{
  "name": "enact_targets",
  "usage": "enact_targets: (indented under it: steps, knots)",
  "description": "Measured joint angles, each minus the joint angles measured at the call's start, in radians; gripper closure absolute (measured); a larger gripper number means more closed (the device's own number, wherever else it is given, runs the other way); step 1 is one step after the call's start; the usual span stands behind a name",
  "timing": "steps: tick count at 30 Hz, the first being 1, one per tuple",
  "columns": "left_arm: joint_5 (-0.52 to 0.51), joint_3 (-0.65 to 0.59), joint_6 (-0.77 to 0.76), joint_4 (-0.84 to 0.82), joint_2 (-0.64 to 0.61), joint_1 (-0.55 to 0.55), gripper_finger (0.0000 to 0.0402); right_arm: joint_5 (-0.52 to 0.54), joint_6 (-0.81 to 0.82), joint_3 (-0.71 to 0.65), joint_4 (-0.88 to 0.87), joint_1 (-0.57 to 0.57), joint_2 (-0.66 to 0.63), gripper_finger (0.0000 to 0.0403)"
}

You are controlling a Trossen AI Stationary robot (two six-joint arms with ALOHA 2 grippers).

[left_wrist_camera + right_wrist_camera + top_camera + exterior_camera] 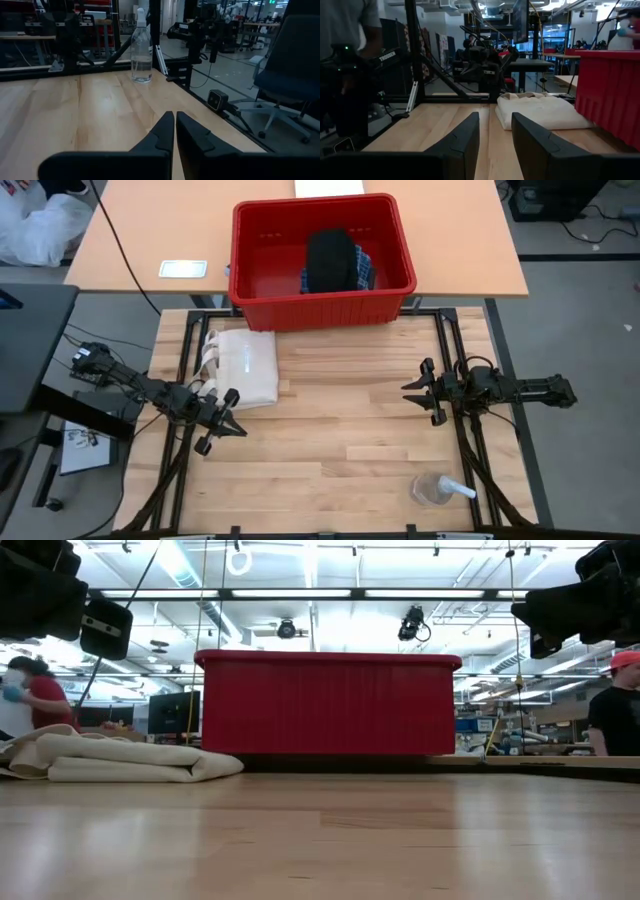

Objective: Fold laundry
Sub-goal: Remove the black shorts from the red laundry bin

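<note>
A black garment [330,258] and a blue-and-white plaid one [366,272] lie in the red bin [250,270] beyond the table's far edge. A folded pale cream garment [246,367] rests flat on the table's left part, also seen in the low view [120,760] and the right wrist view [540,111]. My left gripper [238,429] [175,122] hovers shut just near of that folded garment, pointing right. My right gripper [406,393] [495,125] hovers open at the table's right, pointing left at the garment. Neither touches cloth.
A clear spray bottle [438,489] [141,50] stands at the near right of the table. The red bin's front wall [330,705] rises along the far edge. A white card [182,269] lies on the far desk. People [30,690] [618,705] stand in the room behind.
</note>
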Motion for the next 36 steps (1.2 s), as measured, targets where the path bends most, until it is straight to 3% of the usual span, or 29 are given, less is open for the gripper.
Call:
enact_targets:
  steps: [14, 20, 28, 31, 36]
  knots:
    - [-0.02, 0.0, 0.006, 0.002, 0.0, 0.0, 0.0377, 0.0, 0.0, 0.0, 0.0, 0.0, 0.0, 0.0279]
    - [-0.191, 0.0, -0.081, 0.251, -0.001, 0.0, 0.0377, 0.0, 0.0, 0.0, 0.0, 0.0, 0.0, 0.0279]
    - [-0.205, 0.0, -0.073, 0.369, 0.0, 0.0, 0.0377, 0.058, -0.006, 0.0, 0.004, -0.001, 0.0, 0.0279]
    - [-0.213, 0.0, -0.077, 0.412, 0.0, 0.0, 0.0377, 0.11, 0.006, 0.0, 0.079, -0.001, 0.001, 0.0279]
    - [-0.218, 0.0, -0.069, 0.561, 0.0, 0.001, 0.0377, 0.14, 0.192, 0.0, 0.303, -0.001, 0.0, 0.0279]
